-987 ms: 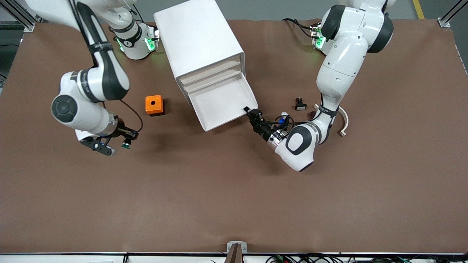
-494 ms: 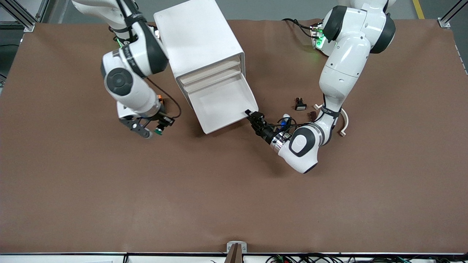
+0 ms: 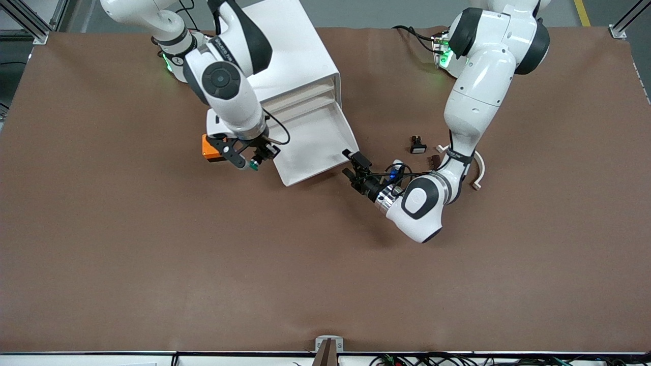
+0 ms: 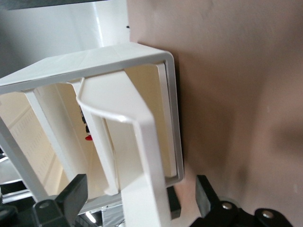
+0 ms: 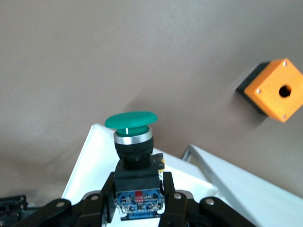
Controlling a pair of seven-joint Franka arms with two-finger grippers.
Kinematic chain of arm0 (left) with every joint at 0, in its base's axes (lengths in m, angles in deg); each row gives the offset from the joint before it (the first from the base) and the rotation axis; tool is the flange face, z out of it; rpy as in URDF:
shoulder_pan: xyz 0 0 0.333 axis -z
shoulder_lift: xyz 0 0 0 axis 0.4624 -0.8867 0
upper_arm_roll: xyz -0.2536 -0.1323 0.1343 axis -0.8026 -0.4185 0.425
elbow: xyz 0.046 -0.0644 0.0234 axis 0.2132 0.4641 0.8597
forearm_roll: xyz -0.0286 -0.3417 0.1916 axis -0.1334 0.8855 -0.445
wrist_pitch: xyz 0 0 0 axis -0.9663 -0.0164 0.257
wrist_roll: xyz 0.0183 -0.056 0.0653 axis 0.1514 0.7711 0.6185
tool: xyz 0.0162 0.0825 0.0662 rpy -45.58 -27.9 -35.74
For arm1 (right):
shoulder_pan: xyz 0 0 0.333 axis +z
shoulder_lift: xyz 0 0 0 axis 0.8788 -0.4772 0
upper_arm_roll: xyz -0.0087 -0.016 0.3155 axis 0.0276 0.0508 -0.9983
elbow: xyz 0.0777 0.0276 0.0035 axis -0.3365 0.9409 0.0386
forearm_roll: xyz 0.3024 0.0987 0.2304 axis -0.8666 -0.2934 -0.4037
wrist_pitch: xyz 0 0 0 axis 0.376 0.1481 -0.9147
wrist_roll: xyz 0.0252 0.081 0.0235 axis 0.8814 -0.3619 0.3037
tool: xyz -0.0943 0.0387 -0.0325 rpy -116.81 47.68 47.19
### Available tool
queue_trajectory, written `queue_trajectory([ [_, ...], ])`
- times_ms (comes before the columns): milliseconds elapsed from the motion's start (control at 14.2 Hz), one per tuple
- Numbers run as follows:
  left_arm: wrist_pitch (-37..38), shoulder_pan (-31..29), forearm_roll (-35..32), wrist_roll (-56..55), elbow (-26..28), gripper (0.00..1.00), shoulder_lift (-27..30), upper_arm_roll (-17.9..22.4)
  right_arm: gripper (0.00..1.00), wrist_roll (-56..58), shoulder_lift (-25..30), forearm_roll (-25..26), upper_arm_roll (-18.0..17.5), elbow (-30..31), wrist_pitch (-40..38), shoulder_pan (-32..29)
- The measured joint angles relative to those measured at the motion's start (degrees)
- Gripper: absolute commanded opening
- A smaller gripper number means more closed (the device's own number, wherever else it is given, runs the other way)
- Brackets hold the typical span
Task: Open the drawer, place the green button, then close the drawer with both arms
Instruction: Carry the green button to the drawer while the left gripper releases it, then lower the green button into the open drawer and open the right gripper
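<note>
Right hand [image 3: 253,161]: clenched on small green-capped push button [image 5: 131,124], beside open white plastic drawer's [image 3: 310,145] corner.
Left hand [image 3: 352,163]: released, beside drawer front.

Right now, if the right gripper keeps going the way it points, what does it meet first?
Likely the table beside the open drawer: the right gripper, shut on the button, hangs by its corner, though depth is unclear.

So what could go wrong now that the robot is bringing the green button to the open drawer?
The right gripper holds the button only by its body, beside the drawer and not over it. Letting go here might drop it on the table. The orange box sits close under that arm and could get bumped. The left gripper is open right at the drawer's front corner, so it might nudge the drawer.
</note>
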Motion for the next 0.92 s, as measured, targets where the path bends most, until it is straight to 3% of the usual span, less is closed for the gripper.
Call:
queue_trajectory([
  [494,0.1,-0.8,-4.9,24.3,-6.0,1.00,0.7,3.6,0.00,-12.8,-3.1,-0.2,0.0,0.0,2.8,8.5],
  [917,-2.8,0.9,-16.8,49.2,-7.7,1.00,6.3,3.7,0.00,-18.5,-8.9,-0.9,0.0,-1.4,6.7,12.8],
])
